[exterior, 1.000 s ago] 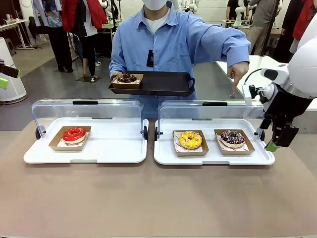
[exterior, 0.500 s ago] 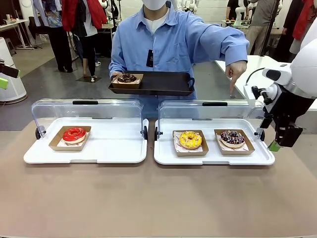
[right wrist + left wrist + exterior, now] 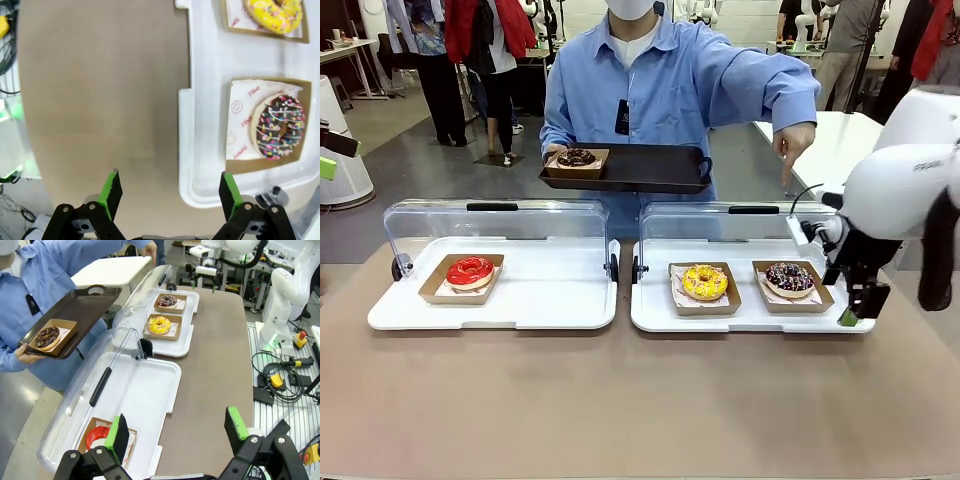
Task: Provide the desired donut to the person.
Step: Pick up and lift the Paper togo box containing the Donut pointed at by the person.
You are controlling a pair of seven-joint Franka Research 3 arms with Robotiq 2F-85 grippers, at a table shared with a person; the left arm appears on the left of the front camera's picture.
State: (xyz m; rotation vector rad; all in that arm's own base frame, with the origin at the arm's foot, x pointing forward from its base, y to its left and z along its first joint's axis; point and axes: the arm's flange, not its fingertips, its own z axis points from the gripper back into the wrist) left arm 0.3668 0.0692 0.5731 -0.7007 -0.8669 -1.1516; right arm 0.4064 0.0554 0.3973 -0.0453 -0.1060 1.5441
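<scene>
The person (image 3: 660, 80) in a light blue shirt holds a black tray (image 3: 650, 172) carrying a chocolate donut (image 3: 576, 158). Their other hand (image 3: 792, 145) points down at the chocolate sprinkle donut (image 3: 789, 277) in its card box. A yellow donut (image 3: 705, 282) sits beside it, and a red donut (image 3: 470, 270) lies in the left case. My right gripper (image 3: 850, 316) hangs open at the right case's right end, beside the sprinkle donut (image 3: 280, 127); nothing is between its fingers (image 3: 111, 186). My left gripper (image 3: 177, 430) is open, high up, off to the left of the red donut's case.
Two white display cases (image 3: 550, 300) (image 3: 750, 320) stand side by side with their clear lids (image 3: 495, 222) raised toward the person. Bare brown table lies in front of them. Cables and a stop button (image 3: 280, 382) lie off the table's side. Bystanders stand far behind.
My right arm has swung in and down toward the right case's end. The person's pointing hand and tray have stayed put.
</scene>
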